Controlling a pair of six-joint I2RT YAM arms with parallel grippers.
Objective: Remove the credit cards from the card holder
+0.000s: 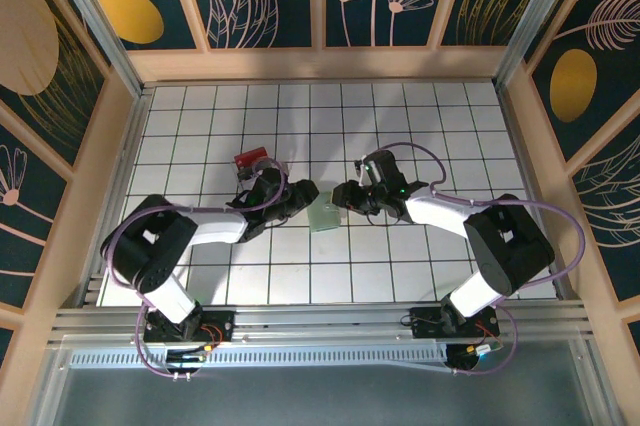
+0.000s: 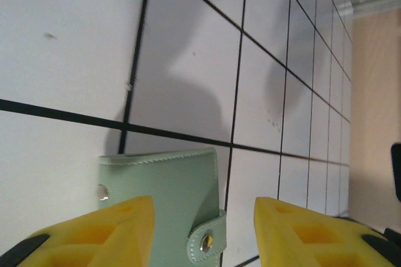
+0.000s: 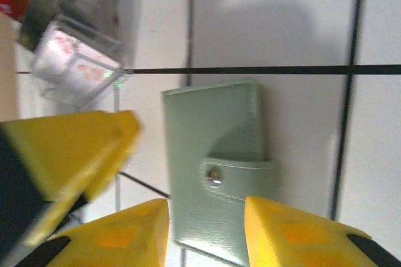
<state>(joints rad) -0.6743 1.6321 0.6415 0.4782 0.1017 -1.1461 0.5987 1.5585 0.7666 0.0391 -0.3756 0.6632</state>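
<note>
2 robot arms bend inward over the white-tiled worktop (image 1: 420,126), meeting at the pale green card holder (image 1: 323,215) that lies flat near its middle. The left arm (image 1: 200,226) reaches in low from the holder's left, elbow folded back toward its base. The right arm (image 1: 450,214) mirrors it from the holder's right.

The left pincer (image 2: 203,226) hangs at the holder's edge with its yellow fingers (image 2: 100,235) standing well apart, one over the holder's panel and the other over bare tile beside it. The right pincer (image 3: 207,220) hovers over the holder's opposite end, jaws set at a moderate gap narrower than the holder and gripping nothing.

The holder is folded shut, its snap strap (image 3: 238,176) fastened across the front.

A clear box (image 1: 252,159) sits beyond the holder, to its left, with red and whitish, pink-printed contents inside.
</note>
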